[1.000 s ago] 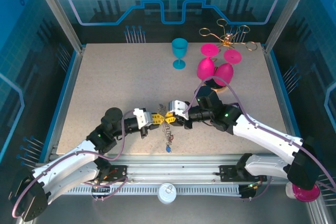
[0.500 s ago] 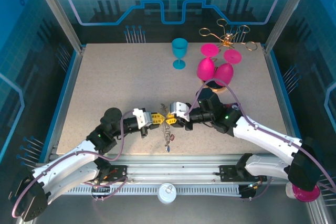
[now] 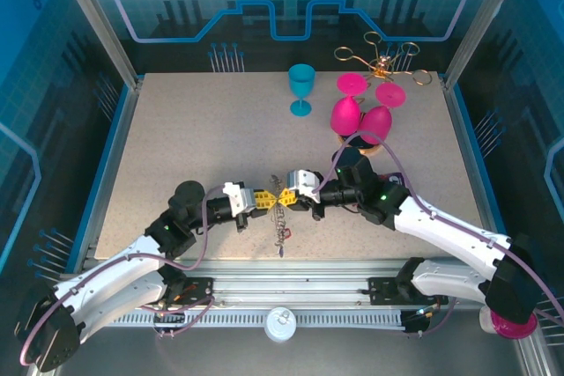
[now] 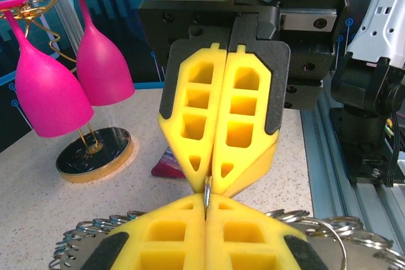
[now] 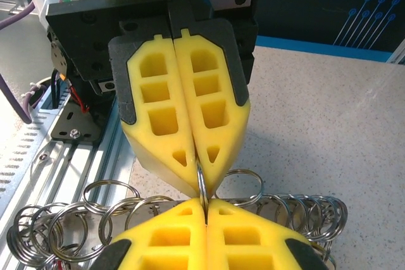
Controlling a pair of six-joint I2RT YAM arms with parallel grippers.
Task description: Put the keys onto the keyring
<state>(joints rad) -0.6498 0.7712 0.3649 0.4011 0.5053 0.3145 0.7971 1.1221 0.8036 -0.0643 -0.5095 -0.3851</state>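
Note:
My left gripper (image 3: 269, 201) and right gripper (image 3: 291, 199) meet tip to tip above the near middle of the table. Both are shut on the same thin metal ring (image 4: 207, 191) of the keyring (image 3: 282, 228). In the left wrist view my left gripper (image 4: 205, 205) faces the right gripper (image 4: 207, 181) across that ring. From the right wrist, the right gripper (image 5: 205, 205) meets the left gripper (image 5: 199, 178), and linked silver rings (image 5: 69, 219) fan out on both sides. The chain hangs below the tips with a small dark key (image 3: 281, 253) at its end. A red tag hangs from the chain.
A teal goblet (image 3: 301, 90) stands at the back middle. Two pink goblets (image 3: 361, 116) hang upside down on a stand with a round gold-rimmed base (image 4: 95, 155), close behind the right arm. A gold wire stand (image 3: 381, 59) sits at the back right. The metal rail (image 3: 291, 292) runs along the front.
The right gripper has closed further on the ring. Both grippers have barely moved, and the chain still hangs below them.

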